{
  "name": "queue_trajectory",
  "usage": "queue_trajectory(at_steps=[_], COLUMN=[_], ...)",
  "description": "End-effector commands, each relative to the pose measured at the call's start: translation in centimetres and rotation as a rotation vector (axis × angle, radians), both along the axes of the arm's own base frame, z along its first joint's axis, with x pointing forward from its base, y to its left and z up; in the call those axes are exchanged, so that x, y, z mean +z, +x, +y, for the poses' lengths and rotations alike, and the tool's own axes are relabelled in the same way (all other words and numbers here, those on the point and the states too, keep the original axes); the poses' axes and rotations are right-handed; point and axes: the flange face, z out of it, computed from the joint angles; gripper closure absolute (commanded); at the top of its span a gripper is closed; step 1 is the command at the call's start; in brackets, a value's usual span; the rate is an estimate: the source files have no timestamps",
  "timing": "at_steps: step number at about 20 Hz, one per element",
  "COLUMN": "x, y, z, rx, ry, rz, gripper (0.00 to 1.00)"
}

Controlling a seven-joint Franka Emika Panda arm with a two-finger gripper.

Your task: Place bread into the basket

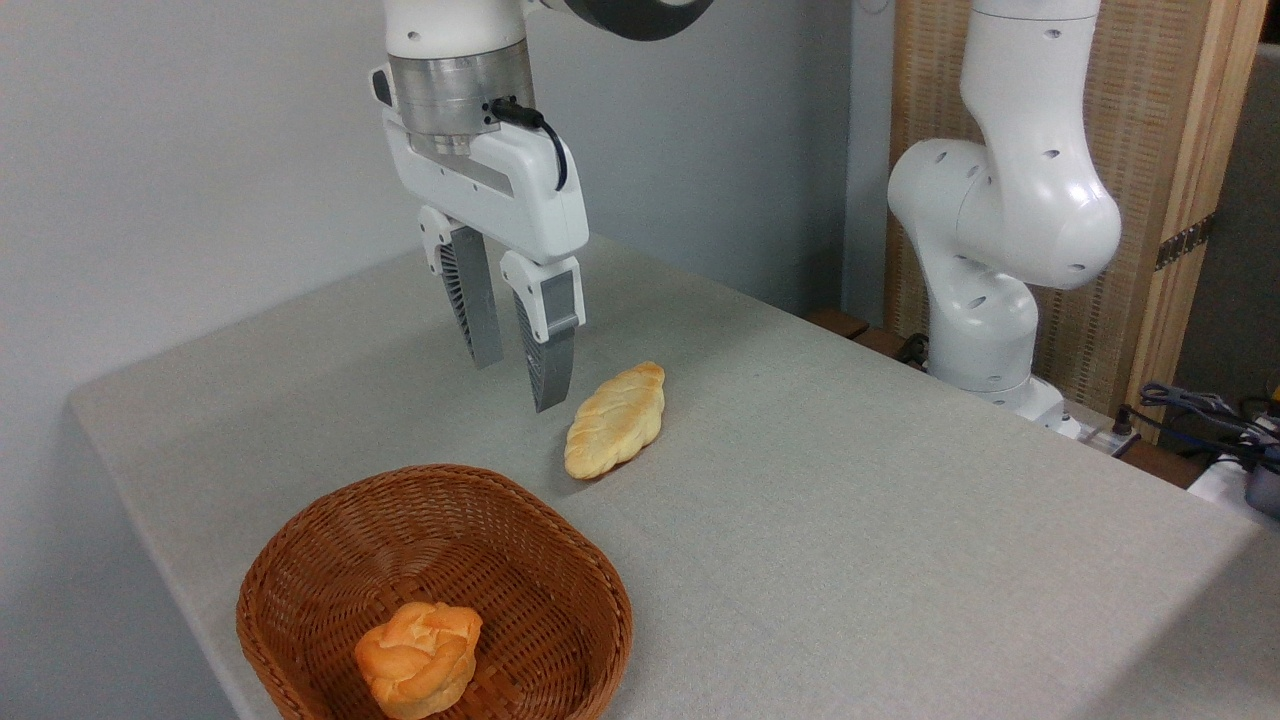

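The bread (615, 419), a pale golden braided loaf, lies on the grey table just left of centre. My gripper (518, 384) hangs above the table a little to the left of the loaf, fingers pointing down and open, with nothing between them. The reddish-brown wicker basket (330, 545) sits at the front left, in front of the gripper.
A deeper-orange knotted bun (419, 657) lies inside the basket near its front. The arm's white base (990, 330) stands at the table's far right edge, with cables (1200, 410) beyond it. The table's left edge (130, 470) runs close to the basket.
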Motion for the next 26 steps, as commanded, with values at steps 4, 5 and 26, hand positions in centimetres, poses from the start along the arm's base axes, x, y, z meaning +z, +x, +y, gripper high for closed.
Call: queue_trajectory(at_steps=[4, 5, 26], x=[-0.1, -0.4, -14.3], y=[-0.3, -0.4, -4.8], z=[-0.4, -0.6, -8.7], rx=[-0.006, -0.012, -0.014], ry=[0.003, 0.004, 0.042], rz=[0.021, 0.028, 0.318], gripper=[0.0, 0.0, 0.0])
